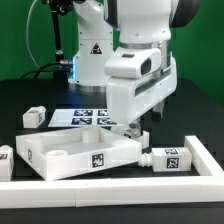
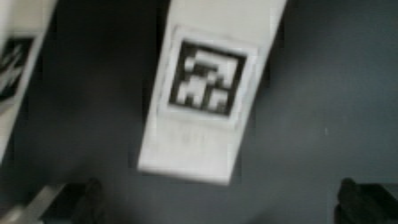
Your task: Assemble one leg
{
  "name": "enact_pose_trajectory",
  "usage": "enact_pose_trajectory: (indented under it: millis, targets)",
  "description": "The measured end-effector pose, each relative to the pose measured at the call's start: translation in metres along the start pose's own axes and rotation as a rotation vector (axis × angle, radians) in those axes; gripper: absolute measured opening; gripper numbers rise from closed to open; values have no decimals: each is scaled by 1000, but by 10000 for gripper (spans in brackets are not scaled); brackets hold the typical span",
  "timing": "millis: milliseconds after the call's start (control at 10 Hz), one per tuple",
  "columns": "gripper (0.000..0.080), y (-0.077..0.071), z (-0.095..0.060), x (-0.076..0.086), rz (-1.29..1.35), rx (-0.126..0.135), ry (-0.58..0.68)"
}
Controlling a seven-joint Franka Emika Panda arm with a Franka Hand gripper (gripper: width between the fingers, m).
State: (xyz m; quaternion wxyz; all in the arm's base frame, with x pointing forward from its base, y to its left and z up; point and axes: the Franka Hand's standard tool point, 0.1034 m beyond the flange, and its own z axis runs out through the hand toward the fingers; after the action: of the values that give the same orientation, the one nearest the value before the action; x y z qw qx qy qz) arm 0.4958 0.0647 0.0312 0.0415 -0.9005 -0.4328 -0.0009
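The fingers (image 2: 75, 192) are spread wide and empty above the leg (image 2: 214, 90), which lies flat on the counter (image 2: 338, 90) beside the tabletop (image 1: 70, 152). Best to centre them across its narrow sides, then lower squarely before closing.

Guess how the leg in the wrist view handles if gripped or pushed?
Probably stiff: the leg looks like a solid white block. Flat-sided and lying on the dark table, it should slide rather than roll. Its smooth-looking faces might slip a little in the open gripper.
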Motion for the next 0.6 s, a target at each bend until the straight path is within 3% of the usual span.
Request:
enact_pose_trajectory:
  millis: [600]
  targets:
    - [650, -2, 18, -11, 17, 23, -15]
